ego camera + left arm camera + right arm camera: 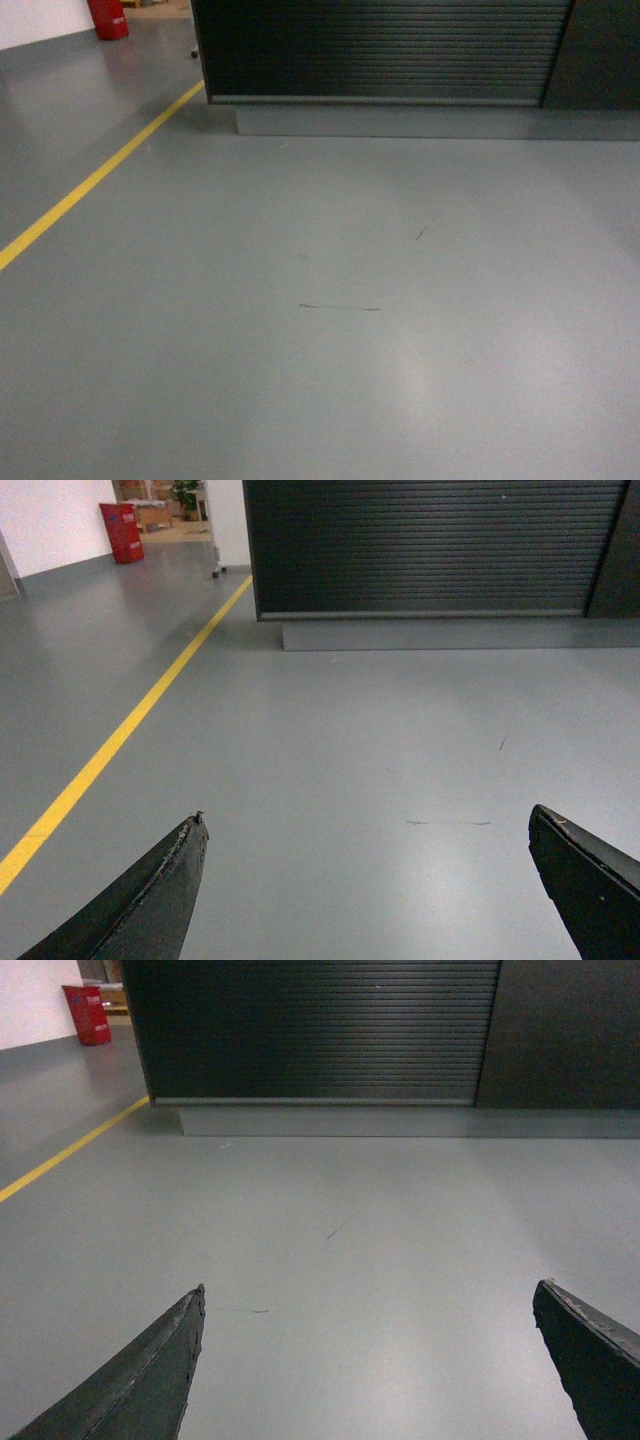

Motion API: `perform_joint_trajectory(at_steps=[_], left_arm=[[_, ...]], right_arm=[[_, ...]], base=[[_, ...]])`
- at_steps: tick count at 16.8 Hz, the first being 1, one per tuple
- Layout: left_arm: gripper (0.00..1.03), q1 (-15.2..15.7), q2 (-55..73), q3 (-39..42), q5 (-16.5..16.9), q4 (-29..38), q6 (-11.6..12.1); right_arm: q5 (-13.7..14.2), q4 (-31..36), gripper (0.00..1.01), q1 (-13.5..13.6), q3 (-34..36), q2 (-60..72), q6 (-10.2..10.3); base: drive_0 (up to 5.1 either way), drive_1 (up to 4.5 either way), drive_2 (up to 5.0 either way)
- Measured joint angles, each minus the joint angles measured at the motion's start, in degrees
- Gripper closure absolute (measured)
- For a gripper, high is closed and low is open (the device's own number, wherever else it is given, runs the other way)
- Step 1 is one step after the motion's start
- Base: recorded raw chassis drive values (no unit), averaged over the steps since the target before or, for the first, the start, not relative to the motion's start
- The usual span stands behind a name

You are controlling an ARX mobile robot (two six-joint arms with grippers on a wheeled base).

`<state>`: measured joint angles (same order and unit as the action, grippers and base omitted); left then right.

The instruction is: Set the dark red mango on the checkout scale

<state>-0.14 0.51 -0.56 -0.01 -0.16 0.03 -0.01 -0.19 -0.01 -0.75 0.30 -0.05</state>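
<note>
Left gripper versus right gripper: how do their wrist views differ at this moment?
The left gripper looks along a yellow floor line running close by its left finger; for the right gripper that line lies far off. The left view shows the slatted dark checkout counter and only the edge of a plain dark panel; the right shows more of that panel. Both are open, empty, over grey floor.

Grey glossy floor (330, 380) with soft light reflections. A yellow line (95, 180) runs diagonally across its left side, from the near left toward the far middle. Two thin dark scuffs mark the floor: a long one (340, 307) near the middle, a short slanted one (425, 230) farther off to the right. A red container (108, 18) stands far left, beside a white wall (40, 20).
</note>
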Motion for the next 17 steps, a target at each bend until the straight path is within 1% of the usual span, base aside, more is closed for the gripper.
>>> perform_joint_trajectory(at_steps=[17], left_arm=[[0.05, 0.0, 0.0, 0.0, 0.0, -0.1, 0.0]], right_arm=[[0.0, 0.1, 0.03, 0.0, 0.0, 0.0, 0.0]], base=[[0.0, 4.34, -4.3]])
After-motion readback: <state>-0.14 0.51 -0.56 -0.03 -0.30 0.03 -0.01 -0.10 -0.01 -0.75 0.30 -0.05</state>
